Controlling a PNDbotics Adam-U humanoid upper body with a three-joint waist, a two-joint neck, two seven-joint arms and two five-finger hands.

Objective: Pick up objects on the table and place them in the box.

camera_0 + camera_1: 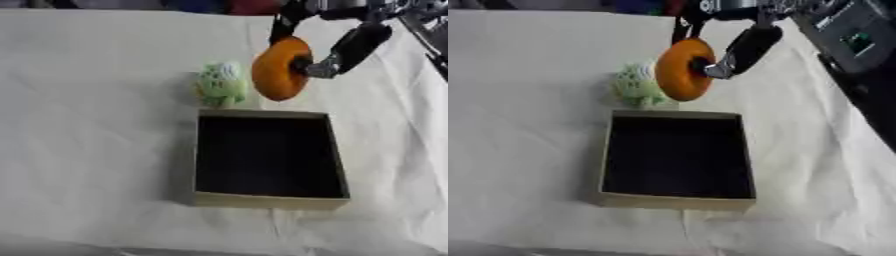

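Observation:
A rounded orange object hangs above the table, just beyond the far rim of the box. My right hand (354, 47) comes in from the upper right and is shut on it, a finger against its right side and another over its top. A pale green soft toy (220, 84) sits on the white cloth just left of the orange object, close to the box's far left corner. The cardboard box (262, 201) lies open with a dark, bare inside. My left hand shows in neither view.
White cloth covers the table (87, 125), with wide bare stretches to the left of the box and in front of it. The right arm's dark housing (850, 40) fills the upper right. Coloured shapes line the far edge.

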